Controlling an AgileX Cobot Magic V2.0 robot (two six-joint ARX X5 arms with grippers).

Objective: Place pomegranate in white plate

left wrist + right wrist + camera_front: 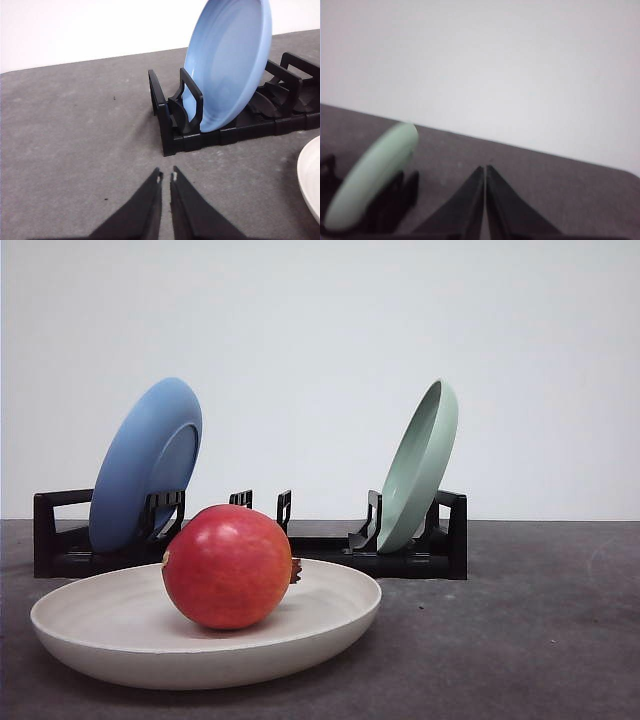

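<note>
The red pomegranate rests inside the white plate at the near left of the table, its brown crown stub pointing right. A piece of the white plate's rim also shows in the left wrist view. My left gripper hovers over bare table in front of the rack's end, fingers together and holding nothing. My right gripper is shut as well, with nothing in it, raised beside the green plate.
A black dish rack stands behind the white plate. A blue plate leans in its left slots and a pale green plate in its right slots. Dark grey table lies open to the right.
</note>
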